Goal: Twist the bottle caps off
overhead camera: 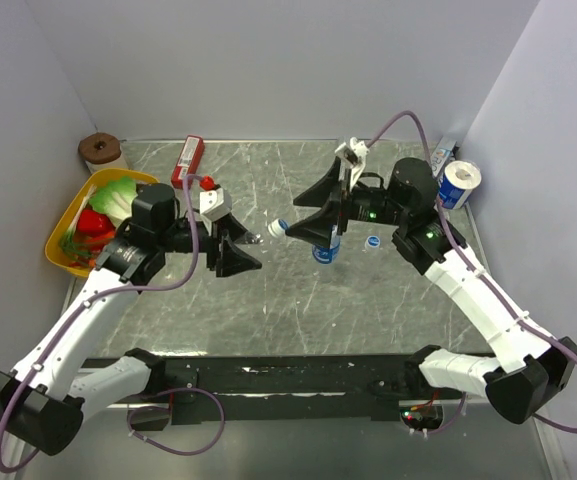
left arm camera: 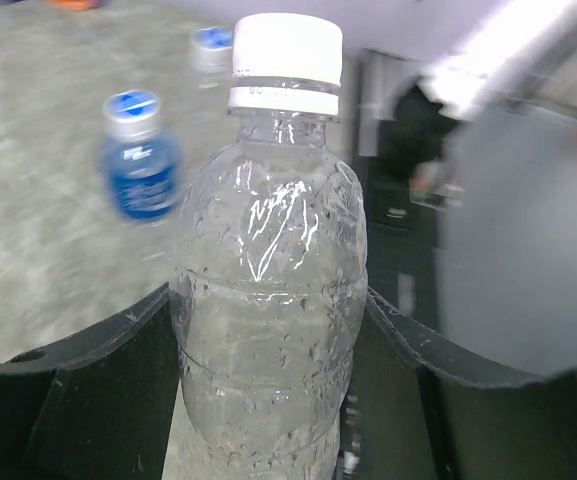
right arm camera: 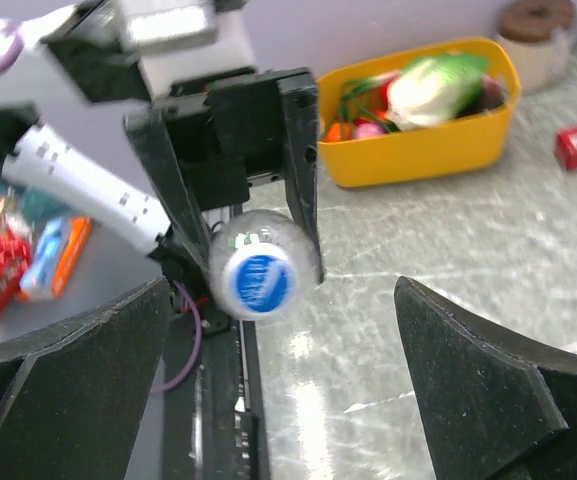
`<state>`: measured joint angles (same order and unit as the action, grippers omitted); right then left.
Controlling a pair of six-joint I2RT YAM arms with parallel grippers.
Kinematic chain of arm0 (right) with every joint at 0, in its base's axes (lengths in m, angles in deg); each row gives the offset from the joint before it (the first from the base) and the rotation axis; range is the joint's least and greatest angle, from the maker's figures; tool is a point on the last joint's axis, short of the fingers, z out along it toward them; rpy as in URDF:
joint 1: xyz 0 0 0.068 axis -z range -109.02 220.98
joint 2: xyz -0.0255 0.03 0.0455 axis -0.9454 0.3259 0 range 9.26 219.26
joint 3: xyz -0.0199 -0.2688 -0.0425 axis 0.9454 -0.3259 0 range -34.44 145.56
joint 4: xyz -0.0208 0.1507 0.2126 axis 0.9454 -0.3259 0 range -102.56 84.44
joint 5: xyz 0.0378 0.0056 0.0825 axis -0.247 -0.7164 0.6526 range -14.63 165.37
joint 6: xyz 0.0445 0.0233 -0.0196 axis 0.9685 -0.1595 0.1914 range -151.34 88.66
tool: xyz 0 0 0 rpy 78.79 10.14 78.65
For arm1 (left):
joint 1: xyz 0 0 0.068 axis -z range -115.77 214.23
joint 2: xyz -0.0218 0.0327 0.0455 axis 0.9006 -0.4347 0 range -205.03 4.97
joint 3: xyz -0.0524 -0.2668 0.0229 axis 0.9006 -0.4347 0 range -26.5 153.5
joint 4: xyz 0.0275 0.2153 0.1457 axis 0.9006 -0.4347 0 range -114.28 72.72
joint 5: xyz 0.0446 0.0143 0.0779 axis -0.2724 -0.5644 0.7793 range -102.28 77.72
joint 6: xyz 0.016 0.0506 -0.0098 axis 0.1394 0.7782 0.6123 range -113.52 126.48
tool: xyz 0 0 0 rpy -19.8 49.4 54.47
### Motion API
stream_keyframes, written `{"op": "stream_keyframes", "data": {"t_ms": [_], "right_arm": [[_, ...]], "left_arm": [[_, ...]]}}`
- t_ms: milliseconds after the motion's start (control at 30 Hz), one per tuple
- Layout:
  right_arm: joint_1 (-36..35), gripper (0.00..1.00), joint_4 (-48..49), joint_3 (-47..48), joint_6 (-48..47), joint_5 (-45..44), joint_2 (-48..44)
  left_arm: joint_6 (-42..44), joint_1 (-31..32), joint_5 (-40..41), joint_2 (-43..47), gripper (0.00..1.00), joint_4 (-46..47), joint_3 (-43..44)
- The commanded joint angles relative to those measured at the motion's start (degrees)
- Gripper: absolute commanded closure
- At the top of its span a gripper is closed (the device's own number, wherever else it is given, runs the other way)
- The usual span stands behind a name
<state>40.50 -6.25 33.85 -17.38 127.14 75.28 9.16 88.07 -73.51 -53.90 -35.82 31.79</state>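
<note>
cap faces the open right fingers, end-on

the left fingers (left arm camera: 98, 390) are clamped on the body of a clear bottle (left arm camera: 268, 300). they hold it off the table (overhead camera: 268, 320) with its long axis roughly level, running from the left arm toward the right. its cap (right arm camera: 258, 282) sits on the far end and points straight at the right arm. the right fingers (right arm camera: 498, 390) stand wide apart and hold nothing. from the right wrist the cap shows as a round face, a little left of the middle of the gap and just ahead of the tips, touching neither. the right arm is plainly the nearer one to the cap. the likely next move is a short push along the bottle's axis, then a close around the cap. a blue-labelled bottle (overhead camera: 326, 250) stands upright on the table just beside, capped.
</note>
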Motion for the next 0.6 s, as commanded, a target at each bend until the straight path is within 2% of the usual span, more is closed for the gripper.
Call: {"op": "stream_keyframes", "data": {"t_ms": [0, 33, 167, 300, 567], "right_arm": [[0.5, 0.0, -3.5, 6.0, 7.8, -7.8, -0.5], [0.6, 0.0, -5.9, 6.9, 8.8, -8.7, 0.7], [0.1, 0.01, -8.9, 10.0, 12.8, -10.8, 3.7], [-1.0, 0.03, -14.2, 12.1, 11.6, -16.2, 6.1], [-1.1, 0.12, -14.2, 12.0, 13.5, -14.2, 10.0]], "left_arm": [[-1.4, 3.3, 19.7, 2.1, 0.53, 4.7, -1.2], [-1.3, 4.4, 26.2, 2.1, 0.53, 4.5, -1.2], [-0.7, 9.6, 38.5, 1.3, 0.54, 2.9, -1.0], [-1.7, 10.4, 42.6, 2.2, 0.55, 4.6, -1.6], [-2.2, 10.6, 44.4, 4.0, 0.54, 6.2, -2.7]]}}
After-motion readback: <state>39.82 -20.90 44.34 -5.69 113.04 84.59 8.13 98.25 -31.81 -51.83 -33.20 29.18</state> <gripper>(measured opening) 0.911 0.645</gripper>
